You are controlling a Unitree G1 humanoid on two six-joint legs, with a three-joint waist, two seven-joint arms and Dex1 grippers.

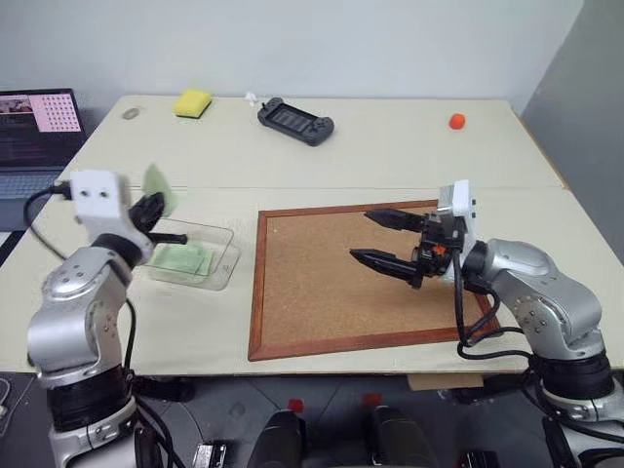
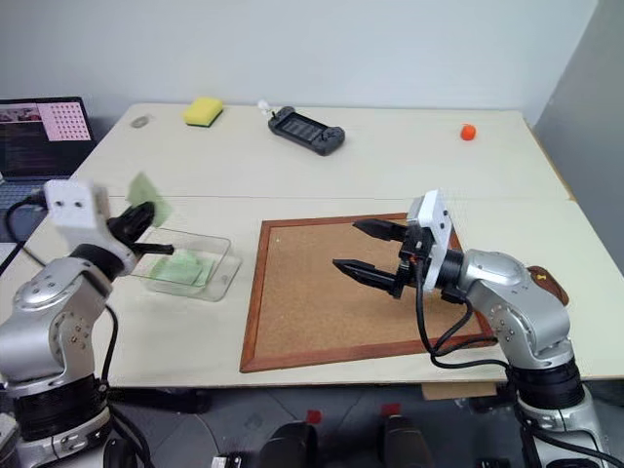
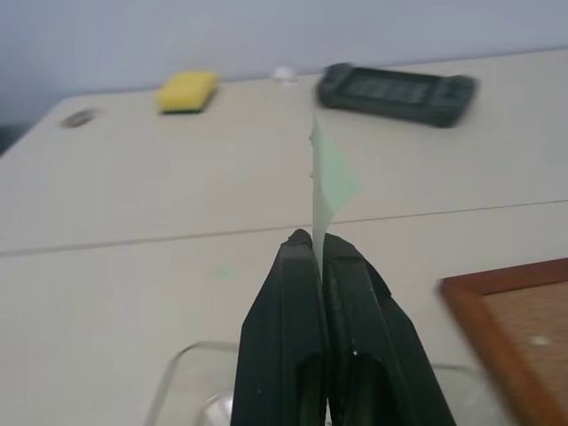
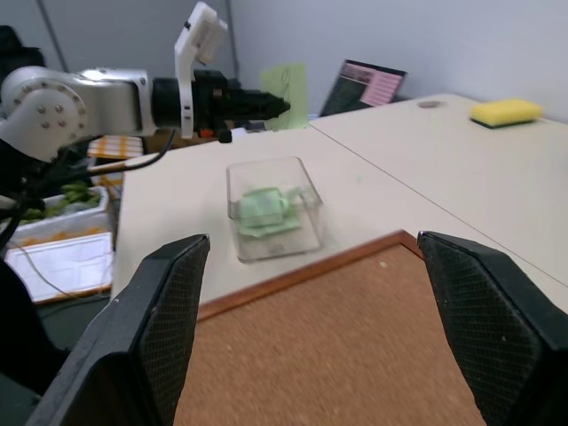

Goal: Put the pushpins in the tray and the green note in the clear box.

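Above the clear box [image 1: 200, 255] | left gripper [image 1: 154, 207] pinched green note [image 1: 159, 185]; right gripper [image 1: 385, 241] gaped wide | thin edge-grip risked note fluttering wide on release.

A pale beige table [image 1: 341, 156] with a seam across its middle stands against a plain light wall [image 1: 292, 39]. A laptop [image 1: 34, 136] sits open at its far left edge, beyond the left pincer.
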